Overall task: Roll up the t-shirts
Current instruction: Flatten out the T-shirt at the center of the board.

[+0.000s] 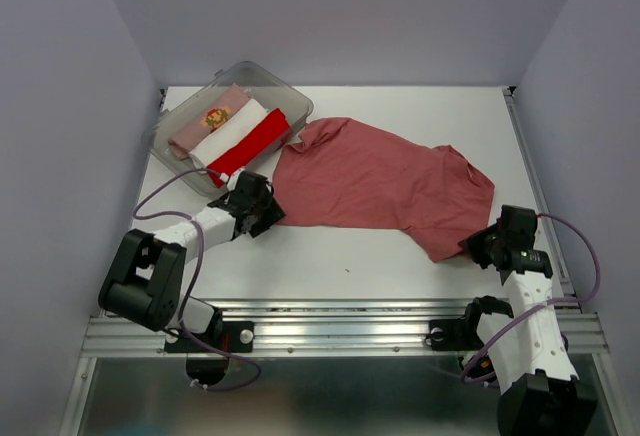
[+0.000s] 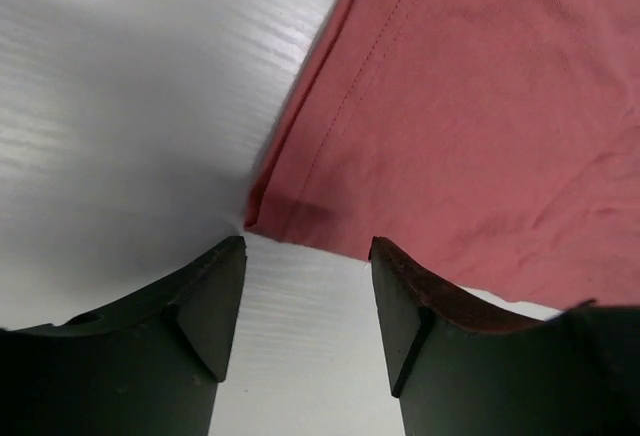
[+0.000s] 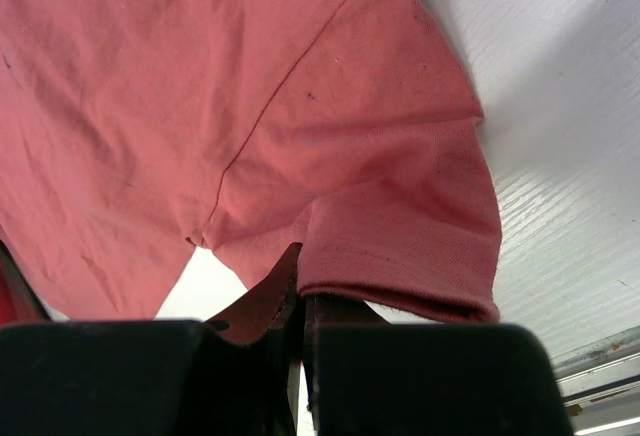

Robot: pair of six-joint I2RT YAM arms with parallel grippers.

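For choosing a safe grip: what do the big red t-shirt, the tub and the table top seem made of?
The big red t-shirt: soft matte knit, probably cotton; it wrinkles, hems are stitched. The tub: clear glossy plastic; rolled shirts show through its wall. The table top: white, faintly shiny, finely ridged; perhaps plastic sheet.
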